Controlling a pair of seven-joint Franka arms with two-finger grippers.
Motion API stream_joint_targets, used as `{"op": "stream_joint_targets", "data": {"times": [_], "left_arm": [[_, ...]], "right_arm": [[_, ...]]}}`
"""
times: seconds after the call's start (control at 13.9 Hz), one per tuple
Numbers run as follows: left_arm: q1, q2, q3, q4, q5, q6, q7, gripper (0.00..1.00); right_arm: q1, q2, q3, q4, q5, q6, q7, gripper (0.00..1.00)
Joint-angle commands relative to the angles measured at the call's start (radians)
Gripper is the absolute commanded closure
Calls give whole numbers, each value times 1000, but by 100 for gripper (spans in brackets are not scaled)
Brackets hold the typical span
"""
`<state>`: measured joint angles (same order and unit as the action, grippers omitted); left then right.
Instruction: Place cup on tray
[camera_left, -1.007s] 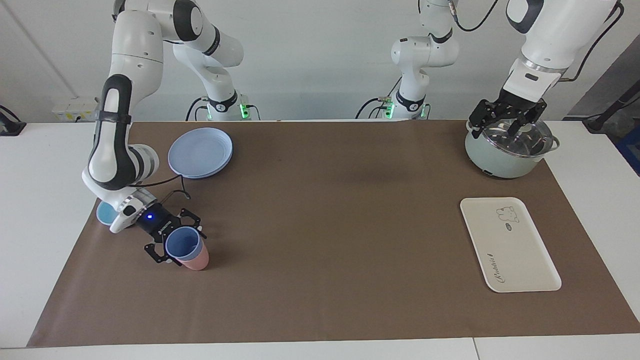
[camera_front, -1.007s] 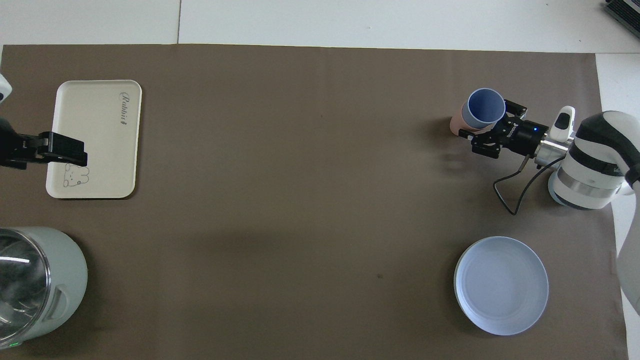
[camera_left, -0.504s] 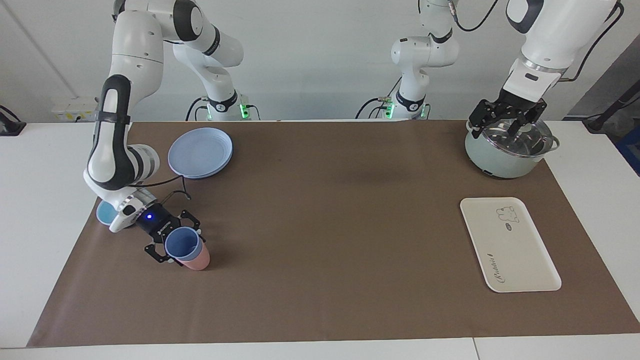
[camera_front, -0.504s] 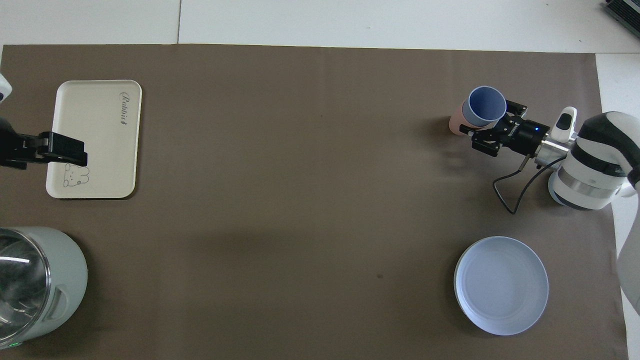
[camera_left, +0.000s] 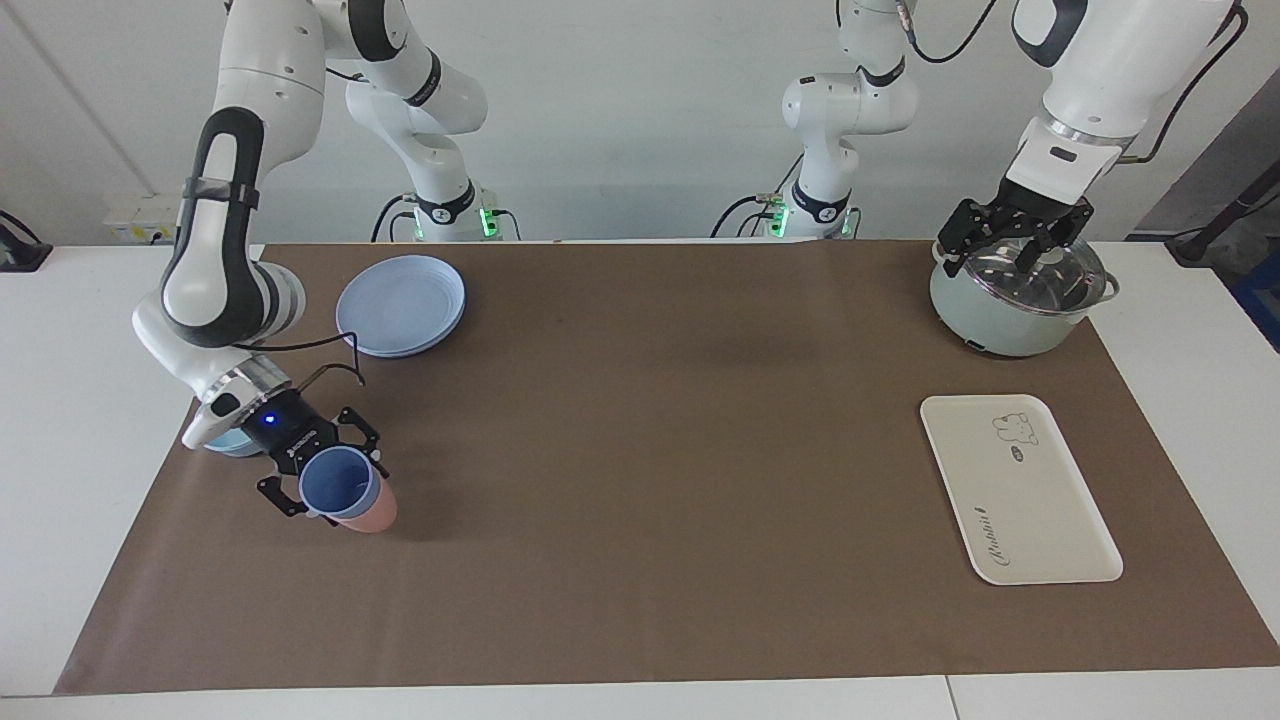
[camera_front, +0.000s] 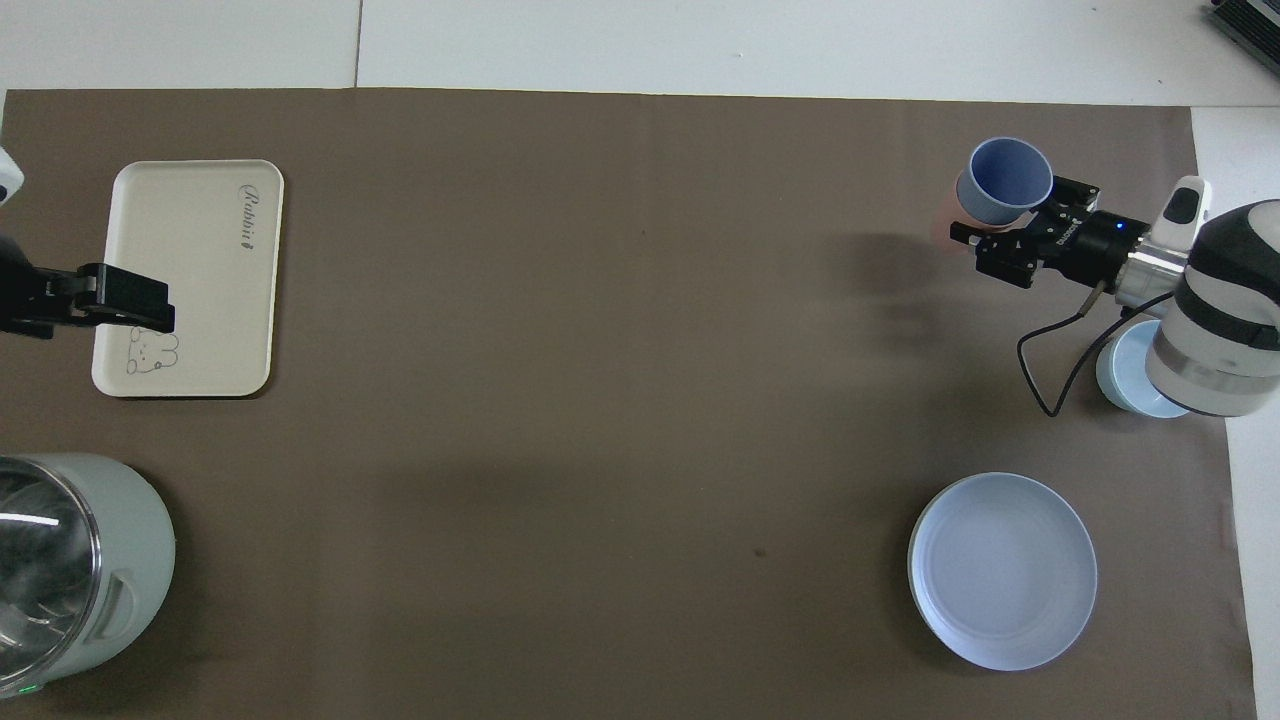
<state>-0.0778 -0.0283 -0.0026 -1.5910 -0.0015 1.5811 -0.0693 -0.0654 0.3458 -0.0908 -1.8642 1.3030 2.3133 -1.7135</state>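
mat (camera_left: 640, 560): brown sheet covering most of the table, everything sitting on it.
pot (camera_left: 1015, 300): lidded, sitting at the left arm's end, nearer the robots than the tray; not part of the job.
tray (camera_left: 1050, 520): lying bare at the left arm's end of the table, nothing on it; placing is not done yet.
plate (camera_left: 400, 305): round blue one sitting at the right arm's end, untouched.
bowl (camera_front: 1125, 375): low light-blue one, partly hiding under the right arm's wrist.
pink tumbler (camera_left: 372, 515): stacked under the cup and rising with it, mostly covered by the cup in both views.
cup (camera_left: 338, 482): sitting in the right gripper (camera_left: 322, 470), which is clamping its fingers on the wall below the rim; looking raised together with the pink tumbler, well apart from the tray.
left gripper (camera_left: 1012, 240): hanging over the tray, fingers spread wide, holding nothing; the left arm is waiting.
progress: grasp looking done, lift looking underway.
remaining: carrying the cup across the whole mat to the tray, setting it down upright, releasing. Most of the task is lying ahead.
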Motion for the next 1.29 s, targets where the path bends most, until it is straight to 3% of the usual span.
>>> {"op": "stream_joint_targets", "data": {"times": [0.0, 0.5, 0.58, 0.72, 0.94, 1.08, 1.22], "left_arm": [[-5, -22, 7, -21, -2, 3, 17, 0], [-23, -10, -3, -3, -12, 49, 13, 0], [-23, -7, -7, -4, -44, 69, 10, 0], [-7, 22, 1, 2, -237, 108, -7, 0], [-42, 167, -23, 124, -317, 204, -278, 0], [-94, 284, -28, 250, -350, 252, -421, 1], [-153, 353, -30, 298, -356, 354, -539, 5]], "right_arm": [[42, -83, -3, -9, -175, 46, 245, 100], [202, -171, -6, 26, -721, 141, 971, 100], [229, -171, -4, 40, -798, 143, 1070, 100], [281, -171, -6, 53, -933, 140, 1228, 100], [358, -179, -4, 57, -1118, 112, 1432, 100], [392, -183, -6, 62, -1215, 68, 1497, 100], [413, -194, 5, 63, -1284, 17, 1515, 100]]}}
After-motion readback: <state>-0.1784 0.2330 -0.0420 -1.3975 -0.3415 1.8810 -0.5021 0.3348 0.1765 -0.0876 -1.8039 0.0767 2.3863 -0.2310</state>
